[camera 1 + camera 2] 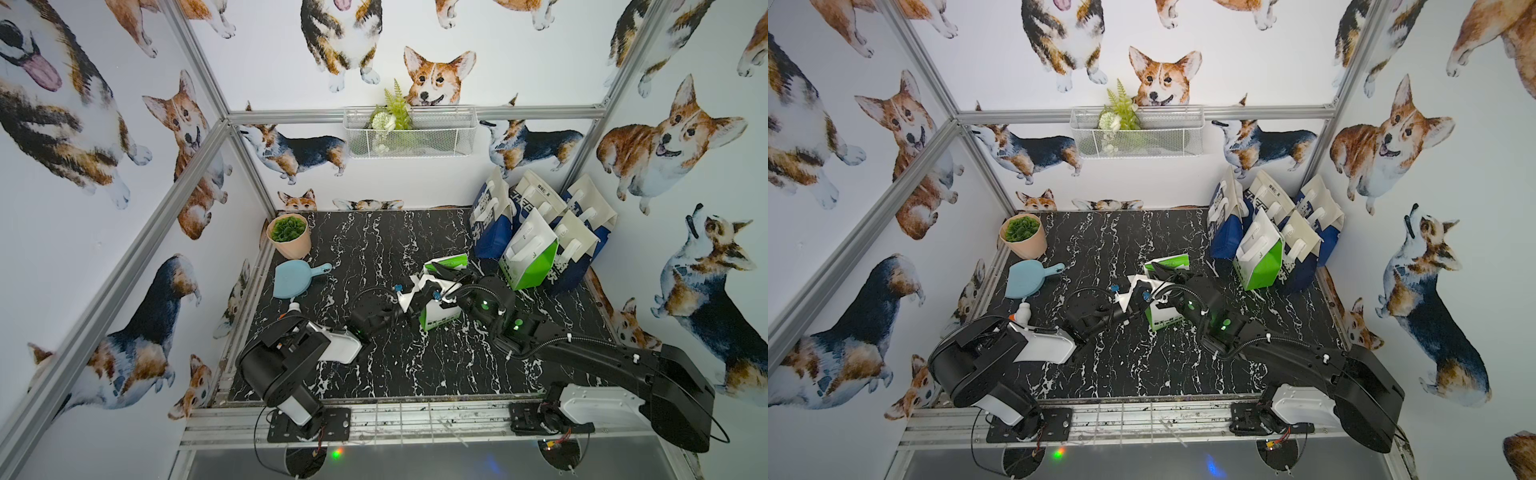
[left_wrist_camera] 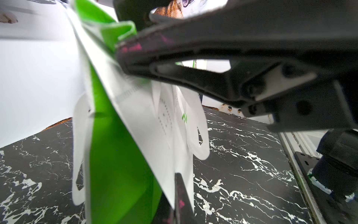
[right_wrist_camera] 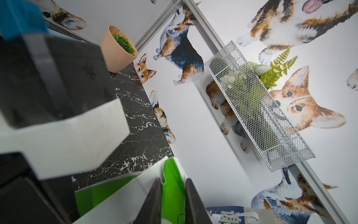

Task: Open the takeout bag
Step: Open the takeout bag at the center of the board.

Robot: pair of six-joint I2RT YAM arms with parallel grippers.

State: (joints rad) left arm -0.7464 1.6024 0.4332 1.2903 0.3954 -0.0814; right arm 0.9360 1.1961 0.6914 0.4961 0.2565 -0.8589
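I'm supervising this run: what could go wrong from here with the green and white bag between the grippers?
1. The left gripper is shut on a white panel of the green and white fabric takeout bag; pulling might just drag the bag.
2. The right gripper straddles its green edge; that hold looks uncertain and may slip.
3. The right arm is close to the upright green and white bag and could topple it.
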